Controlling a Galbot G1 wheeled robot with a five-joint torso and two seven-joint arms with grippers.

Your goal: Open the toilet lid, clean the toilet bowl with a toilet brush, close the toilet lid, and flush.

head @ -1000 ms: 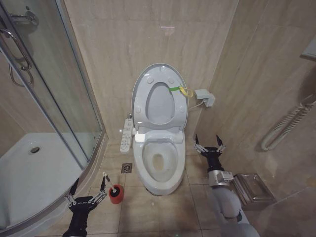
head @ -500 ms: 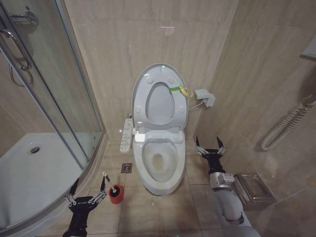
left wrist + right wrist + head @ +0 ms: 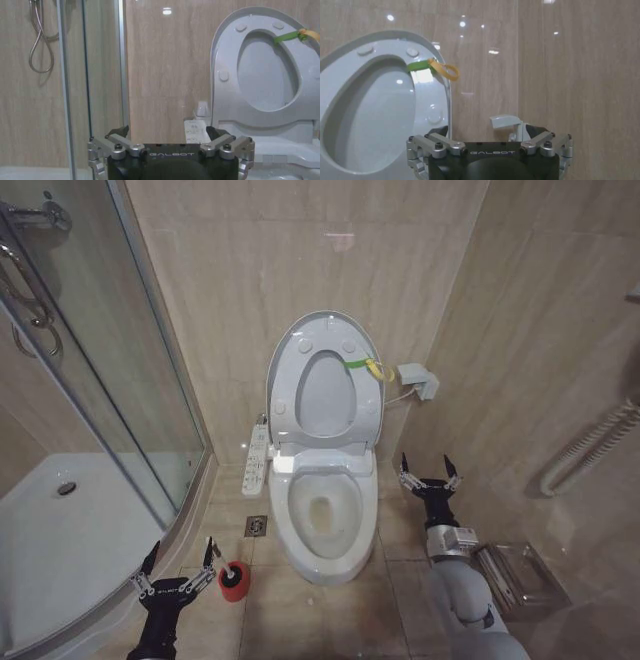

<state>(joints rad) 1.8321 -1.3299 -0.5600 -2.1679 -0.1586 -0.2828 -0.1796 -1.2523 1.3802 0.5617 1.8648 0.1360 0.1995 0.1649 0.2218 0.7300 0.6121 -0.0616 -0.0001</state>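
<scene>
- Left hand well above the floor tiles, fingers spread open, holding nothing.
- Brush just to the right of that hand, standing in its red cup on the floor, white handle up; untouched.
- Shower tray and glass door off to the left of the left hand.
- Floor drain ahead of the left hand, between brush and bowl.
- Right hand raised beside the bowl's right side, fingers spread open, empty, apart from the toilet.
- Bowl to the left of the right hand and ahead-right of the left hand, uncovered, drain hole showing.
- Lid up, leaning against the wall together with the seat ring, beyond and to the left of the right hand.
- Yellow-green loop tag at the raised lid's right edge, above the right hand; seen also from the right wrist.
- Button panel on the bowl's left side, ahead of the left hand.
- Small white box on the wall, above the right hand.
- Metal holder on the wall to the right of the right arm.
</scene>
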